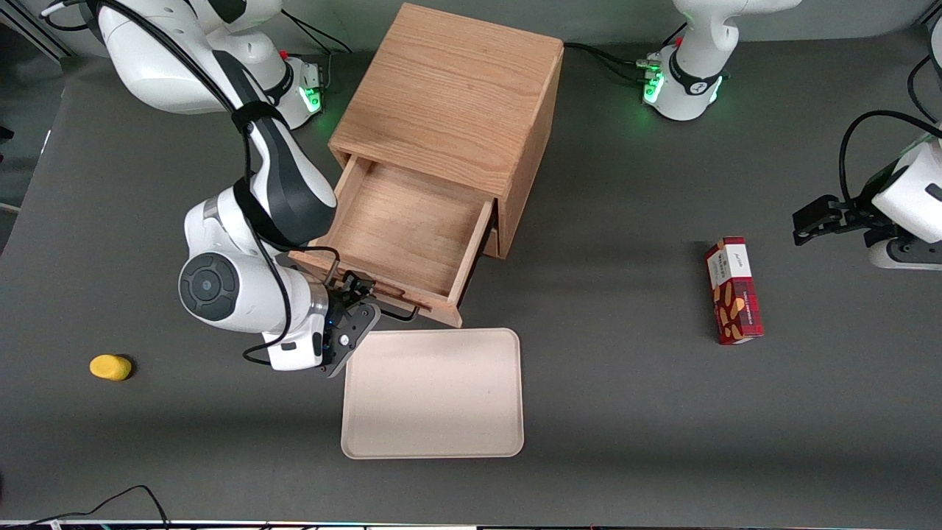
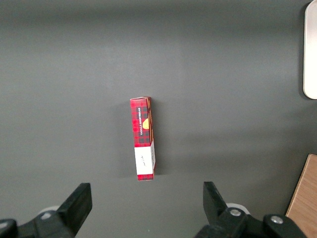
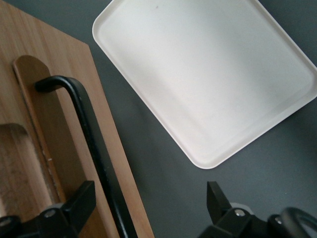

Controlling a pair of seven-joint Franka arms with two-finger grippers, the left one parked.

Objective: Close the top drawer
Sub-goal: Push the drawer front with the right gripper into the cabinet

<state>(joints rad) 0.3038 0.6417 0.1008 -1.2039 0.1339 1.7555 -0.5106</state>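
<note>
The top drawer (image 1: 405, 221) of the light-oak cabinet (image 1: 449, 96) is pulled far out, and its plain wood inside shows. Its black wire handle (image 1: 401, 315) sits on the drawer front (image 3: 64, 64), facing the front camera. My right gripper (image 1: 359, 288) hangs at that front, at the end toward the working arm. The gripper (image 3: 148, 198) is open. The handle (image 3: 86, 134) runs between its fingers without either one touching it. One finger (image 3: 79, 201) is over the drawer front and the other (image 3: 215, 198) is over the dark table.
A cream tray (image 1: 434, 394) lies flat just nearer the front camera than the drawer front, close to my gripper. A red patterned box (image 1: 734, 291) lies toward the parked arm's end. A small yellow object (image 1: 110, 366) sits toward the working arm's end.
</note>
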